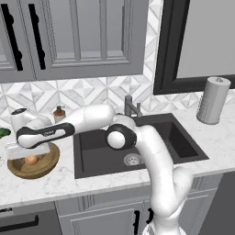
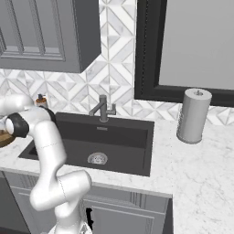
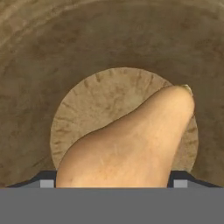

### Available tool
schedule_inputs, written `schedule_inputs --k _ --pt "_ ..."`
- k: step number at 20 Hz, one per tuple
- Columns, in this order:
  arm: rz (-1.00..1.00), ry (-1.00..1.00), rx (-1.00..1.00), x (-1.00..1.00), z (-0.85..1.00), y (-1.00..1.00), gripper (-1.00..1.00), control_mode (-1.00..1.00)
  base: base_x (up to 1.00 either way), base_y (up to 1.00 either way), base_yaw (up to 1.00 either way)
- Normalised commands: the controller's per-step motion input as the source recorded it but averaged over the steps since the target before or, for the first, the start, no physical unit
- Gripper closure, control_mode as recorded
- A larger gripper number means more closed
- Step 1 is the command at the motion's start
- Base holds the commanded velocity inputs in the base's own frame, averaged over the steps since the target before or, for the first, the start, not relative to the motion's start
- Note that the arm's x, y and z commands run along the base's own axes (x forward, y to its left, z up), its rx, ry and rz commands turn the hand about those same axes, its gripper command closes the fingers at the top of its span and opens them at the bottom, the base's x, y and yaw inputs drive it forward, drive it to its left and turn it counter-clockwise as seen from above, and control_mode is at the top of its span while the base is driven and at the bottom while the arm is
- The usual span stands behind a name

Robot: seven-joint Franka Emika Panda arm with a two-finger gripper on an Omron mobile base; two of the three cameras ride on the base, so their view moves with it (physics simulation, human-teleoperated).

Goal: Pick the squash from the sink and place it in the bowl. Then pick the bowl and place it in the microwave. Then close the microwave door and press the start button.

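The orange-tan squash [image 3: 131, 140] sits low inside the wooden bowl [image 3: 109, 39], its narrow pale end pointing up and right in the hand view. My gripper [image 3: 112, 183] is shut on its wide end, with one dark fingertip against each side. In the left base view the bowl [image 1: 48, 166] stands on the counter left of the sink [image 1: 156, 137], the squash [image 1: 31, 159] is in it, and the gripper [image 1: 26, 155] reaches down into it. The right base view shows the bowl's rim [image 2: 3, 138] at the far left. The microwave and its door are out of view.
A grey faucet [image 1: 130, 106] rises behind the dark basin with its steel drain [image 1: 133, 159]. A paper towel roll [image 1: 213, 100] stands at the right, a soap bottle [image 1: 58, 114] behind the arm, and something green [image 1: 3, 133] at the left edge. Grey cabinets hang above.
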Motion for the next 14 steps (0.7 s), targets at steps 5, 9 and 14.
schedule_inputs --k 5,9,14 --pt "0.00 0.00 0.00 0.18 -0.46 0.00 -1.00 -1.00 0.00 0.00 0.00" --pt "0.00 0.00 0.00 0.01 -0.28 0.00 -1.00 -1.00 0.00 0.00 0.00" --pt "0.00 -0.10 0.00 -0.28 0.36 0.00 -1.00 -1.00 0.00 0.00 0.00"
